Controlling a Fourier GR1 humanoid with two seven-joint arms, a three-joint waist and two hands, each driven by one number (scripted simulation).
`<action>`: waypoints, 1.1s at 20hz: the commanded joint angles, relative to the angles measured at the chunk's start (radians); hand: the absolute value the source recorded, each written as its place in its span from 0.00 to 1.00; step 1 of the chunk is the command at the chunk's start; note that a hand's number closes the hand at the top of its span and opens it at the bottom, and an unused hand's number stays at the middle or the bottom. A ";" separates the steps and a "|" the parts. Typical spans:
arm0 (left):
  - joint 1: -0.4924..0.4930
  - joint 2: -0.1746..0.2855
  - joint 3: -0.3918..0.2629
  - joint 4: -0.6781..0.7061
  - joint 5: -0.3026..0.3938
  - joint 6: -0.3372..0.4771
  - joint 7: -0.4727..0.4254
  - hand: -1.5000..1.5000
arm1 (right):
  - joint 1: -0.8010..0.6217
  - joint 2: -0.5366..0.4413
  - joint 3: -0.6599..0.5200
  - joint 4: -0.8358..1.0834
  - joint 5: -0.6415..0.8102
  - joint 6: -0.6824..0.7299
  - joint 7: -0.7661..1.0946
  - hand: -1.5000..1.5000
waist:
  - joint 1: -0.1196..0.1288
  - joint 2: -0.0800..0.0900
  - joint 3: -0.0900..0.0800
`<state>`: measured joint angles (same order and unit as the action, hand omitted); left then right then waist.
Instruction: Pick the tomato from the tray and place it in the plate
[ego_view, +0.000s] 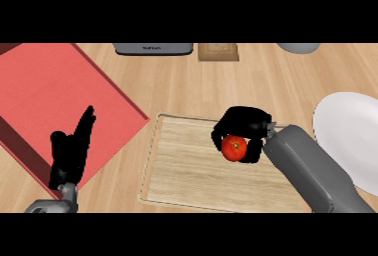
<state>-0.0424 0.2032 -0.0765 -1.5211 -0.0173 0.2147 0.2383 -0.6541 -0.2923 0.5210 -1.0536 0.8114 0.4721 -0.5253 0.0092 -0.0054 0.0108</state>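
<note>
Right hand (240, 126): fingers curled round the tomato (235, 149), gripping it. Red side of the tomato shows below the fingers. Grey right forearm (310, 172) comes in from the lower right.

Tomato sits over the right part of the wooden tray (181, 172), inside its rim. Can't tell if it touches the tray's surface.

White plate (347, 135) is just right of the tray, cut by the right edge, apart from the tomato.

Left hand (70, 150): open, fingers straight up, resting at lower left over the corner of a red open box.

Far edge of the counter (184, 85): grey appliance (153, 48), brown box (218, 52), grey round object (299, 47), all partly cut off.
</note>
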 joint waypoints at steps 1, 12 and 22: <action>-0.001 -0.036 -0.018 0.015 -0.006 -0.001 0.026 0.50 | 0.006 0.021 -0.048 -0.034 0.025 -0.032 0.020 1.00 | -0.007 0.005 -0.011; 0.048 -0.017 0.036 -0.001 0.014 0.004 0.023 0.50 | 0.148 -0.023 -0.449 -0.007 0.031 -0.421 0.605 1.00 | -0.089 -0.007 -0.012; 0.035 -0.010 0.042 0.024 -0.002 -0.015 0.028 0.50 | 0.284 -0.042 -0.544 -0.507 0.133 -0.613 0.876 1.00 | -0.063 -0.006 -0.012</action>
<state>0.0107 0.2043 -0.0284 -1.5496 -0.0248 0.2122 0.2581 -0.4208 -0.3230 0.0201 -1.4113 0.8945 -0.0594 0.2524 -0.0530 -0.0194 0.0082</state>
